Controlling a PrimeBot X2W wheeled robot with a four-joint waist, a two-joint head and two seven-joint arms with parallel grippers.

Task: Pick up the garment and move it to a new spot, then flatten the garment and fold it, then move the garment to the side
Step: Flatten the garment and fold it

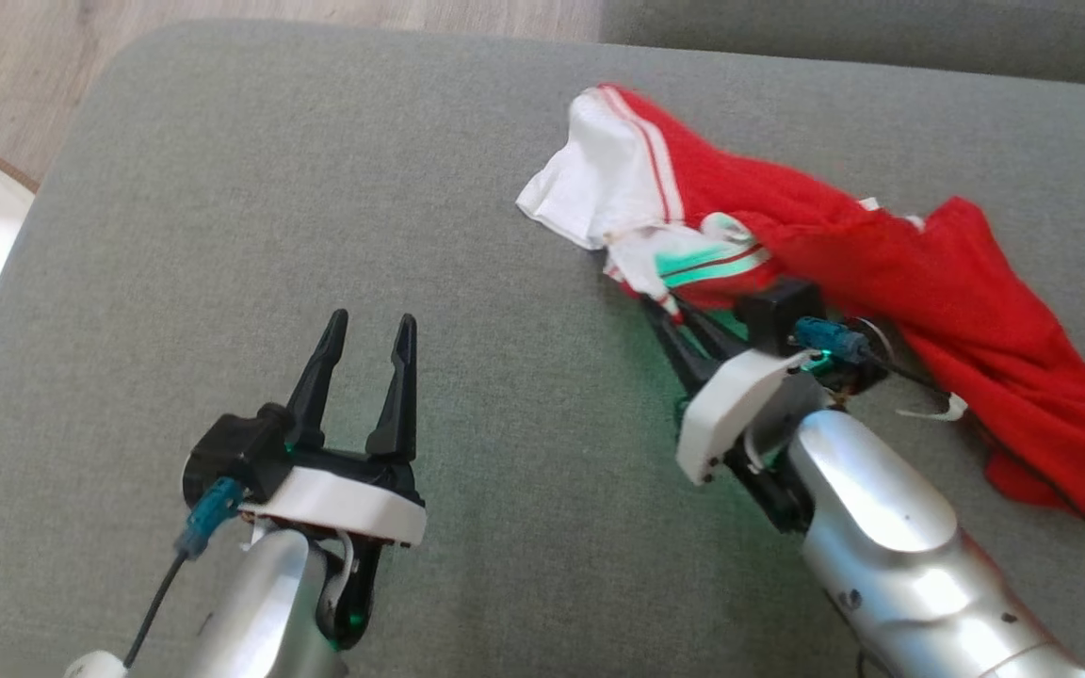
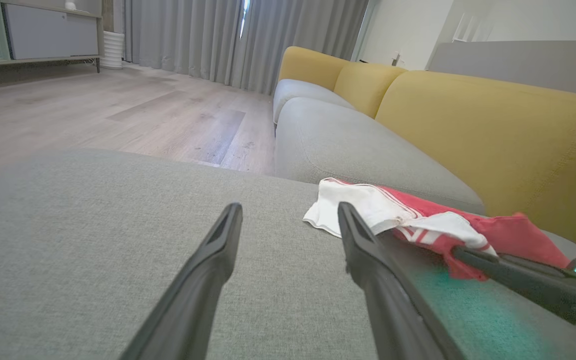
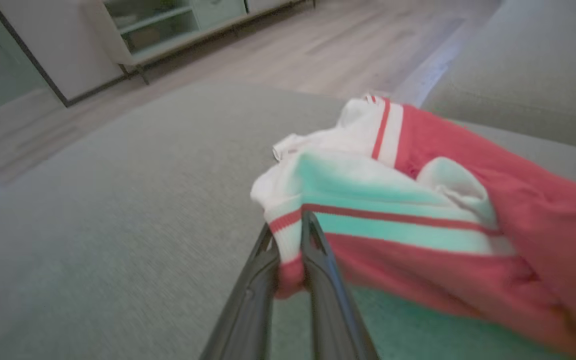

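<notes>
Right gripper (image 3: 288,234) pinches the striped hem of the garment (image 1: 834,245), crumpled at upper right on the grey cushion (image 1: 316,188). Left gripper (image 1: 373,325) stands wide, empty. Advice: lift slowly, hem seated deep.

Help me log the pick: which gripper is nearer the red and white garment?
Right. The right gripper is shut on a striped edge of the garment; the left gripper stands open above the grey cushion, apart from it.

garment (image 1: 844,254) | red-white, striped | crumpled | on grey cushion (image 1: 316,235)
</notes>
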